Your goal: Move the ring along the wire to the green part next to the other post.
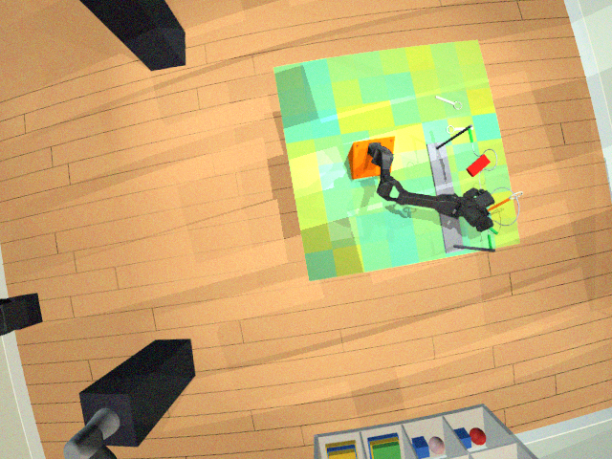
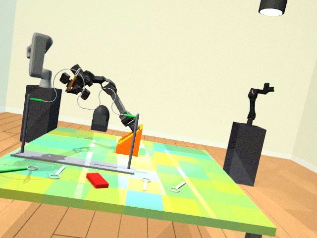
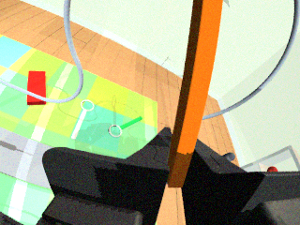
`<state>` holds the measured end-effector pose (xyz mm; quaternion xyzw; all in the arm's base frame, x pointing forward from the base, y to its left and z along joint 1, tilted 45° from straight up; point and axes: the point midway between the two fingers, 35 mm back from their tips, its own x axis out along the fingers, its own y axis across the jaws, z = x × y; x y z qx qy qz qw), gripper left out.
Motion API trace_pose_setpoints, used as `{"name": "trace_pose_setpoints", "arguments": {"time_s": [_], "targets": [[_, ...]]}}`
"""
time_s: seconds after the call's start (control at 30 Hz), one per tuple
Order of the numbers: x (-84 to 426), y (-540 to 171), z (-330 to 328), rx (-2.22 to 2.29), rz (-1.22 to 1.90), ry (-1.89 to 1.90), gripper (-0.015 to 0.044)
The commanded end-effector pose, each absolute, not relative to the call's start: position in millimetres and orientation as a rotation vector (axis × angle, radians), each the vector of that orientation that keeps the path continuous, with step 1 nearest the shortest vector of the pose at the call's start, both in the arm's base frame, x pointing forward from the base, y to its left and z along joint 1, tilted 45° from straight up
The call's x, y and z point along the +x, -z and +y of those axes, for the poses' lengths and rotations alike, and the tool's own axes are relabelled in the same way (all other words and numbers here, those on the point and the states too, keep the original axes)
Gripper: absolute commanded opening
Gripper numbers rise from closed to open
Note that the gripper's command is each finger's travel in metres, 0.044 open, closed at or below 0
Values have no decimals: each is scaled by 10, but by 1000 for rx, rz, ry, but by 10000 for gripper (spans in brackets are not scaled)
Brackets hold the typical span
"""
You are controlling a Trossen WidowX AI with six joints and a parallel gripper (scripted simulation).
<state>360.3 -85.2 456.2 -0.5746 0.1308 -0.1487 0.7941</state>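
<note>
Patchwork green-yellow table [image 1: 321,172] [image 2: 179,207] [image 3: 136,103], biggest item. Pedestals stand apart from it: one at far left [image 2: 33,120] with a grey arm, one at right [image 2: 243,153] with a small black arm; floor shows between them and the table.

Black WidowX arm [image 1: 420,198] [image 2: 119,102] rises from an orange wedge mount [image 1: 360,165] [image 2: 126,150] beyond the stand and reaches left, high over the grey base bar [image 1: 442,167] [image 2: 77,162] [image 3: 23,155]. Left post [image 1: 474,248] [image 2: 25,123] near table's left edge; right post [image 1: 454,137] [image 2: 133,141] at the bar's other end.

Thin wire [image 2: 54,82] [image 3: 284,56] loops between left green part [image 1: 490,242] [image 2: 36,99] and right green part [image 1: 470,135] [image 2: 130,115].

Gripper [image 1: 487,212] [image 2: 73,86] [image 3: 172,134]: clamped on the orange handle [image 1: 499,204] [image 2: 73,82] [image 3: 197,80]. Ring [image 1: 516,194] [image 2: 78,70] is up at the tall left loop, between the green parts, at the grey wire; threading and contact too small to tell. Gripper sits close to that loop, tight room; open air above it.

On table, near side: red block [image 1: 478,165] [image 2: 97,180] [image 3: 37,87] lies flat, centre-left. Green-handled ring [image 2: 15,169] [image 3: 130,123] near left edge. White-handled rings: left one [image 2: 61,171] [image 3: 81,122], middle one [image 2: 145,185], right one [image 1: 447,101] [image 2: 180,185].
</note>
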Motion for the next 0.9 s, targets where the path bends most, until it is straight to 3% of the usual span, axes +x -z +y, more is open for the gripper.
{"name": "trace_pose_setpoints", "arguments": {"time_s": [0.0,0.87], "targets": [[3566,-4617,-861,-1289,261,346,-150],[3565,-4712,-877,-1598,182,427,-150]]}}
